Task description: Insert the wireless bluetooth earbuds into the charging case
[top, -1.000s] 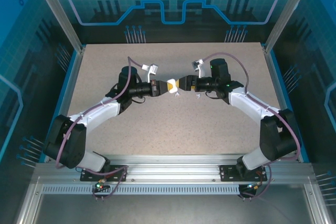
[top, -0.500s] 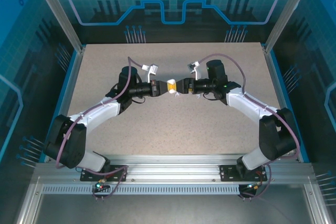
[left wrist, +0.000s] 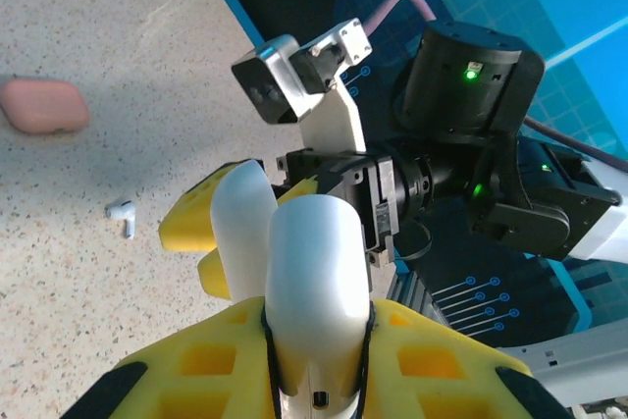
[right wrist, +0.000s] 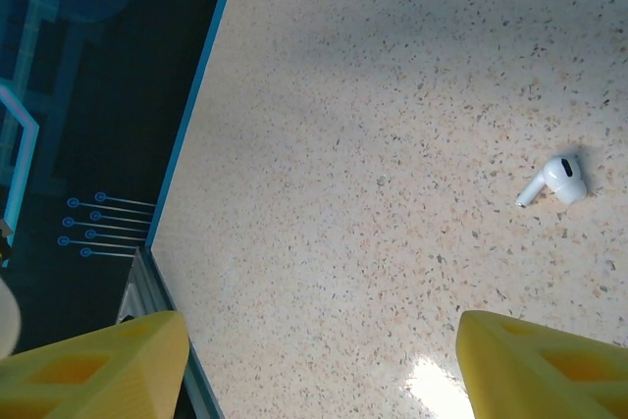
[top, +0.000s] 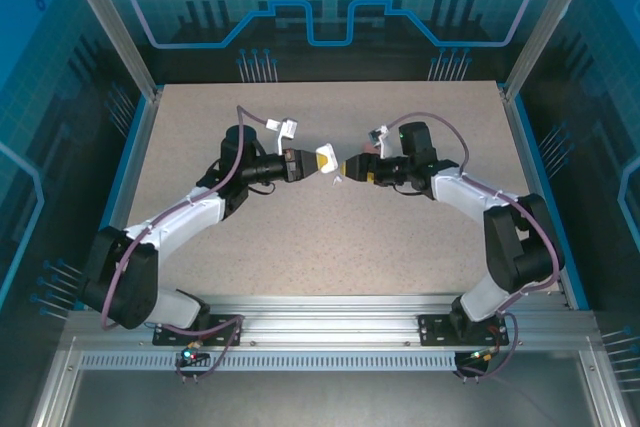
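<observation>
Speckled beige worktop [top: 330, 247] with a blue rim, set inside a blue-lit booth with clear panels. An aluminium rail [top: 330, 332] runs along the near edge. Both arms reach to mid-worktop, tips close together.

At centre the left tool [top: 322, 157] is clamped on a white case [left wrist: 312, 272]. It is smooth, glossy and rounded, standing up between the yellow fingers. A second rounded white part sits just beside it; lid or not, cannot tell.

Opposite, the right tool [top: 348, 168] has its fingers apart, bare worktop between them in its own wrist view.

One white earbud [right wrist: 554, 179] lies loose on the worktop, bulb head and short stem.

The left wrist view adds a pink case [left wrist: 41, 105] lying flat, apart from the earbud. It also shows the right arm's camera block [left wrist: 294, 85].
</observation>
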